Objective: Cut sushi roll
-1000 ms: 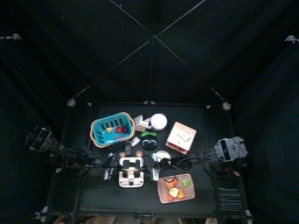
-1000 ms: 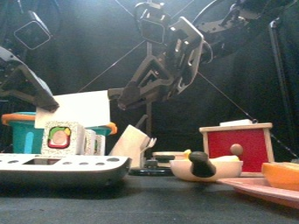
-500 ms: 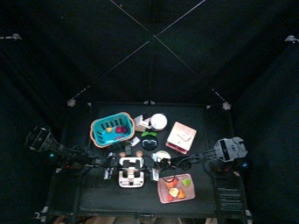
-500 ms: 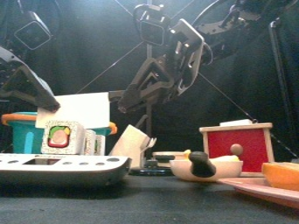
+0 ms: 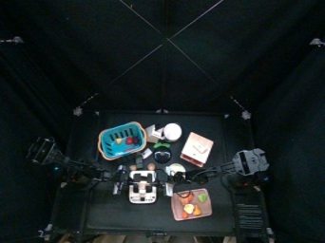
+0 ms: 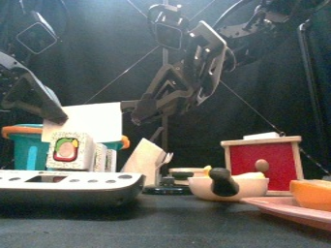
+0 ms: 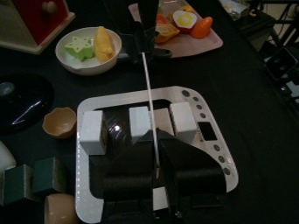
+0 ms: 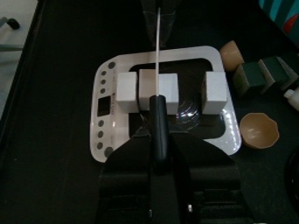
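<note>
A white toy cooktop with round buttons and a small display along one side sits at the front of the small black table. On the cooktop lie white block-shaped sushi pieces side by side in a row, with a dark patch next to the middle one.

A broad knife with a white blade and a black handle hangs straight over the cooktop. Its blade runs across the middle of the row of white pieces. From the left arm's camera the same blade looks like a thin bright line over the cooktop. Both arms lean in over the cooktop, one from each side. The right gripper is squeezed tight around the black handle of the knife. The left gripper also sits low over the cooktop, but I cannot tell if its jaws are apart or closed.

Near the cooktop are other things. A white bowl with green and yellow toy food stands past the far end of the cooktop. A pink plate with orange toy food lies beyond it. A small tan cup stands just beside the cooktop. A red and white box stands further back on the right side. A blue basket with an orange rim is at the back left.
</note>
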Action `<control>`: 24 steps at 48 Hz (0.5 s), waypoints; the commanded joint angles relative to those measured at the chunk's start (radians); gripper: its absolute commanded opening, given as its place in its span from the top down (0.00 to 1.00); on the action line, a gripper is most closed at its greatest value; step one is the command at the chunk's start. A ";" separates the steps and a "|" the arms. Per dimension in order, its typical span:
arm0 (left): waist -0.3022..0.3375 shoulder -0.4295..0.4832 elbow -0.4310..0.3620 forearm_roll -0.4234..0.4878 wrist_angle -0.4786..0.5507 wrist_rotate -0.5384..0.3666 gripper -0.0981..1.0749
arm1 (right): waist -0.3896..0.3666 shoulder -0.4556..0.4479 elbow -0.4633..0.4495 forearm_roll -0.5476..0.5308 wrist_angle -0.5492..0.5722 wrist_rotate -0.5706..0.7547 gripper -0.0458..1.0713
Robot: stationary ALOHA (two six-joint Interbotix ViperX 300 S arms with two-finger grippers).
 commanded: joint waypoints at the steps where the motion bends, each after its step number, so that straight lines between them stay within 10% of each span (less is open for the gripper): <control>1: 0.009 -0.003 -0.032 0.003 -0.012 0.003 0.59 | -0.003 -0.038 -0.026 0.000 -0.011 -0.002 0.58; 24: 0.009 -0.015 -0.032 0.015 -0.011 0.003 0.59 | 0.000 -0.043 -0.028 -0.006 -0.011 -0.003 0.58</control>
